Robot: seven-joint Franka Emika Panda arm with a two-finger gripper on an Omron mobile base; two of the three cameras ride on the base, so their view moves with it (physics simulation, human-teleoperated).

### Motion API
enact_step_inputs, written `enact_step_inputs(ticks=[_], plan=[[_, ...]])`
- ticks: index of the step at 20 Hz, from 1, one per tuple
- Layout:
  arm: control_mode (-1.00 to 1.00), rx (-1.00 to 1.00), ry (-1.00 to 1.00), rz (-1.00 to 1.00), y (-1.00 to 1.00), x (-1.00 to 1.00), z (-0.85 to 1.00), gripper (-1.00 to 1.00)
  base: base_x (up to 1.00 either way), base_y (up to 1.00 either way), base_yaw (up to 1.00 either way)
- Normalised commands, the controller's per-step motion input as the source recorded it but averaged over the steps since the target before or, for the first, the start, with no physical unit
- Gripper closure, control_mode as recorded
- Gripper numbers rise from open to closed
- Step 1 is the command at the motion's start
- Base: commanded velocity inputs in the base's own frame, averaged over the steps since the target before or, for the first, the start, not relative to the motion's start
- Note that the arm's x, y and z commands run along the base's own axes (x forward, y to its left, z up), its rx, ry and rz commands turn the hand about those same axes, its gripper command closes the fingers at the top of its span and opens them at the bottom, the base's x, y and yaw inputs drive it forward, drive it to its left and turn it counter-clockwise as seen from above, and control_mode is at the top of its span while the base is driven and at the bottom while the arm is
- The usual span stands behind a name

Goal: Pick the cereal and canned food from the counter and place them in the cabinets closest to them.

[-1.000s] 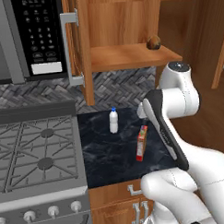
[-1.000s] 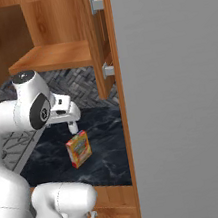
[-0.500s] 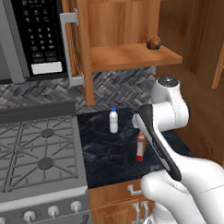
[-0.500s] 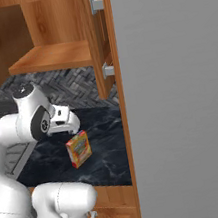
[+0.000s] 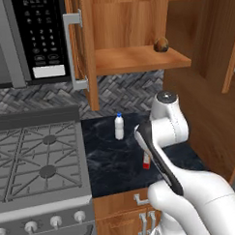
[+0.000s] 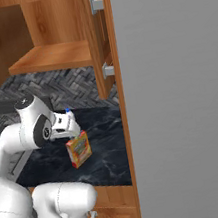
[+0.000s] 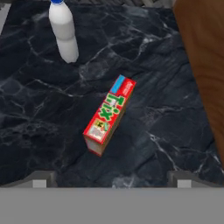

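Glossy white, rounded-shell robot arm (image 5: pixel 190 198) with a dark seam band along one link, a grey disc cap on its joint (similar cap in the right base view).

Cereal (image 7: pixel 108 115): slim red box, standing upright on black marbled counter (image 7: pixel 39 118), well clear of edge.

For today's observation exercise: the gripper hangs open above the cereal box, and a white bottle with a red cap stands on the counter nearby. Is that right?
Not quite: the white bottle has a blue cap, as the hand view shows. The rest holds: the gripper hangs open above the cereal box, and the bottle stands on the counter nearby.
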Motion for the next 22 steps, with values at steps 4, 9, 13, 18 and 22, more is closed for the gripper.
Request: enact_step_inputs(ticks=[4,9,13,18,22], plan=[[-1.0,0.0,-0.02,-0.05,0.05,0.24,-0.27,-1.0,0.0,0.0,0.0],[-1.0,0.0,-0.03,-0.06,0.03,0.29,-0.26,-1.0,0.0,0.0,0.0],[-1.0,0.0,-0.03,-0.06,0.03,0.28,-0.25,-1.0,0.0,0.0,0.0],[-1.0,0.0,-0.01,-0.05,0.01,0.24,-0.24,-1.0,0.0,0.0,0.0],[-1.0,0.0,-0.01,-0.05,0.0,0.16,-0.24,-1.0,0.0,0.0,0.0]])
